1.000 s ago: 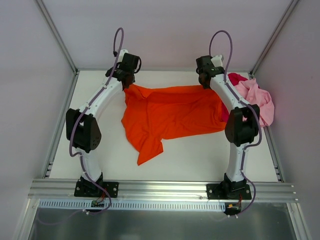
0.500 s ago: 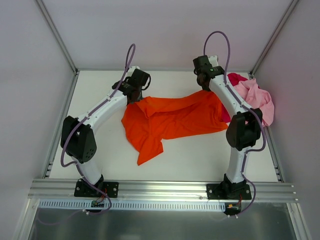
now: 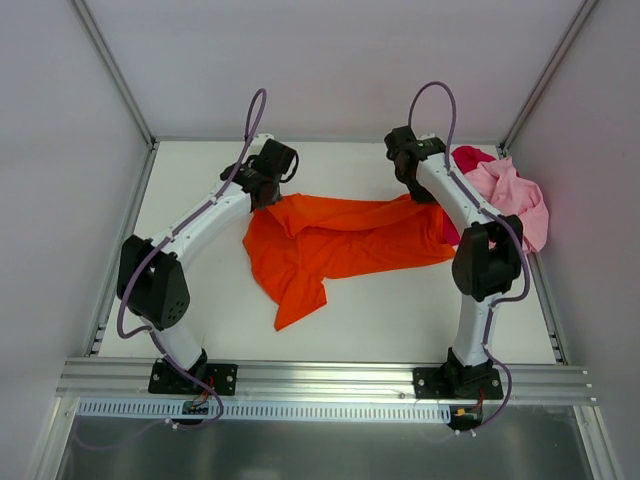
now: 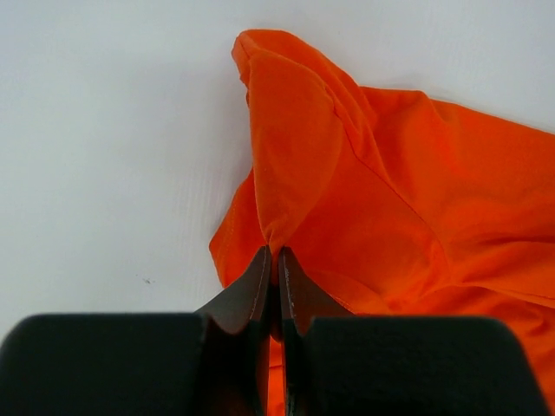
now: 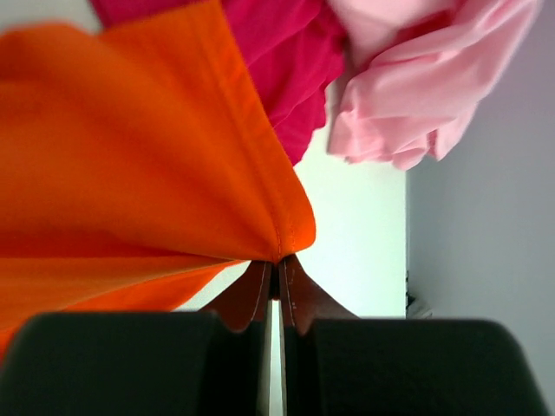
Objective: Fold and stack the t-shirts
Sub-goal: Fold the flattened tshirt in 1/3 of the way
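Note:
The orange t-shirt (image 3: 340, 240) lies rumpled across the middle of the white table, one part trailing toward the front. My left gripper (image 3: 266, 196) is shut on its far left edge; the left wrist view shows the pinched orange fold (image 4: 286, 165) rising from the fingertips (image 4: 274, 255). My right gripper (image 3: 422, 192) is shut on its far right edge, with the orange cloth (image 5: 130, 139) fanning from the fingertips (image 5: 277, 263). The pink t-shirt (image 3: 512, 200) and the crimson t-shirt (image 3: 470, 156) lie heaped at the back right, also in the right wrist view: pink (image 5: 416, 95), crimson (image 5: 286, 52).
White walls enclose the table (image 3: 200, 180) on three sides, the right wall (image 5: 494, 217) close to the heap. A metal rail (image 3: 320, 378) runs along the near edge by the arm bases.
Both grippers have moved inward and slightly nearer with the orange shirt's far edge. The shirt's back edge has slackened and bunched, and the left arm has swung right.

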Motion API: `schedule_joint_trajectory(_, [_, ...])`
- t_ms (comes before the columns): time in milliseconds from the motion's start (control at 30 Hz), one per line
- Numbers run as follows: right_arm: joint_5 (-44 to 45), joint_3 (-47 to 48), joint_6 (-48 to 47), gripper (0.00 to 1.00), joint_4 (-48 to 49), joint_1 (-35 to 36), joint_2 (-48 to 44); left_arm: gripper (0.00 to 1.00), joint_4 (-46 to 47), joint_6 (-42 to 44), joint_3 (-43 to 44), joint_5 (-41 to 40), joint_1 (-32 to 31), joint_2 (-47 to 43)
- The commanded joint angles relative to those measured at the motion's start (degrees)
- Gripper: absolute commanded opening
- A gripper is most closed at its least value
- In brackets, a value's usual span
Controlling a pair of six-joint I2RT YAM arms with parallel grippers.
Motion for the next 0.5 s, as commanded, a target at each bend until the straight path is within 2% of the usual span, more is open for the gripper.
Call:
schedule_joint_trajectory(0, [-7.5, -1.5, 2.1, 0.01, -2.9, 0.3, -0.2, 0.0, -2.5, -3.1, -1.3, -0.3, 1.1, -0.7])
schedule_joint_trajectory(133, [-11.3, -1.0, 2.2, 0.01, -3.9, 0.3, 2.9, 0.0, -1.8, -4.5, -2.5, 3.3, 1.8, 0.3])
schedule_joint_trajectory(467, [-9.5, -1.9, 2.1, 0.01, -2.9, -1.5, 3.6, 0.0, -0.6, -5.9, -6.2, 6.6, 5.5, 3.1])
